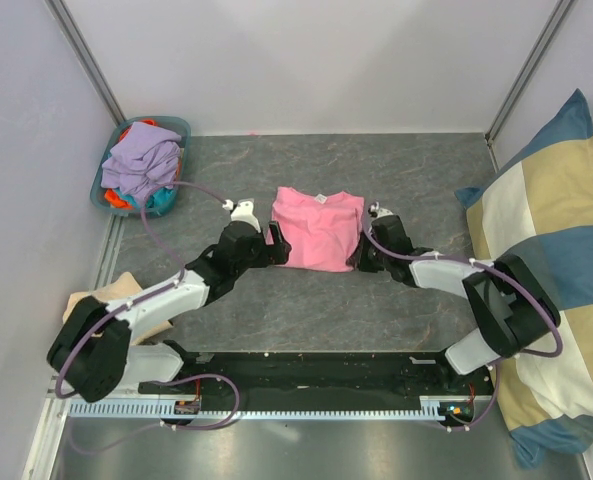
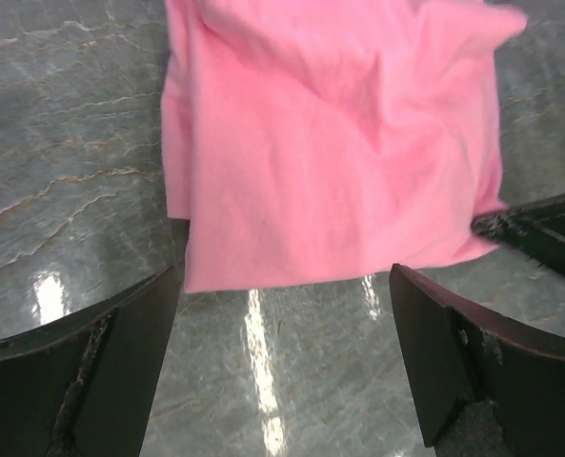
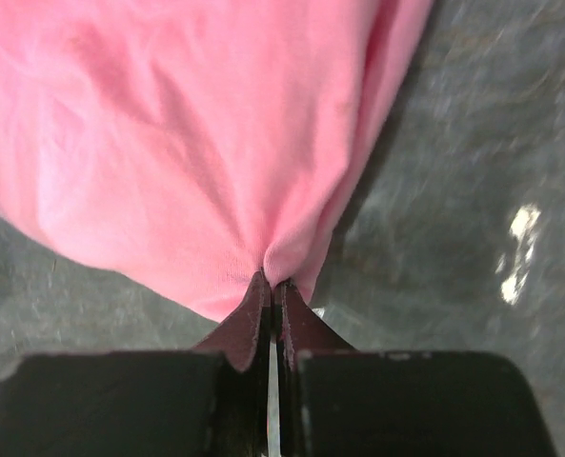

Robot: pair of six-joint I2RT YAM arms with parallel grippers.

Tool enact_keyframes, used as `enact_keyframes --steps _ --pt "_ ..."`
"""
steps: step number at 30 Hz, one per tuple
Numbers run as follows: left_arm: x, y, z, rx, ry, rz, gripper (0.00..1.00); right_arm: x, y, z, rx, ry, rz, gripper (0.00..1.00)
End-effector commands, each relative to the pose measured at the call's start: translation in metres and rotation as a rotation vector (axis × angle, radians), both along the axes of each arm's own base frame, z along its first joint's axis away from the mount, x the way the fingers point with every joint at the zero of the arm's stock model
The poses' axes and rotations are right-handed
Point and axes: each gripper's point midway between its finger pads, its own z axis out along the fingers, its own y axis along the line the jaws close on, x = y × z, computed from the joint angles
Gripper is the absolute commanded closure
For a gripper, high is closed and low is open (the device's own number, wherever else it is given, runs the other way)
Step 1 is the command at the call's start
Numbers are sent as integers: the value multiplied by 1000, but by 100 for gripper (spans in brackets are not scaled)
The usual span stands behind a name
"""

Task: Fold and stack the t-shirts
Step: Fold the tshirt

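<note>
A bright pink t-shirt [image 1: 319,228] lies partly folded in the middle of the grey table, its white neck label at the far edge. My right gripper [image 3: 275,288] is shut on the pink t-shirt [image 3: 187,133] at its near right corner, the cloth bunched between the tips. At the shirt's near left corner my left gripper [image 2: 282,324] stands open, low over the table, with the hem of the pink t-shirt [image 2: 339,143] just beyond its fingers and nothing between them. More t-shirts, lavender [image 1: 141,160] on top with orange and teal under it, are heaped in a basket.
The teal basket [image 1: 181,128] sits in the far left corner. A large blue-and-cream checked cushion [image 1: 556,250] leans along the right side. A beige cloth [image 1: 126,290] lies by the left arm's base. White walls close in the back and left.
</note>
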Motion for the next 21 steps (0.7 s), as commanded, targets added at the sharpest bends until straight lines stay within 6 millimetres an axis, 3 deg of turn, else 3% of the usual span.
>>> enact_keyframes --steps 1,7,10,12,14,15,17,18,19,21 --pt "-14 13 23 -39 -21 41 2 -38 9 -4 -4 41 15 100" --pt "-28 32 45 -41 -39 80 2 -74 58 -2 48 63 67 100" --pt "-34 45 60 -38 -49 125 2 -90 94 1 52 48 111 100" --pt "-36 55 68 -24 -57 165 1 -88 113 8 69 22 94 100" --pt "-37 63 83 -28 -91 188 1 -97 130 0 50 33 104 100" --pt "-38 65 86 -23 -99 188 1 -90 143 8 74 13 76 100" --pt "-40 72 91 -14 -113 205 1 -95 159 -1 64 17 73 100" --pt "-41 74 92 -10 -113 208 1 -88 174 9 95 1 47 100" --pt "-42 75 91 -2 -111 211 1 -93 182 -3 77 17 54 95" --pt "-44 77 94 -2 -113 212 1 -87 205 -3 96 11 35 83"
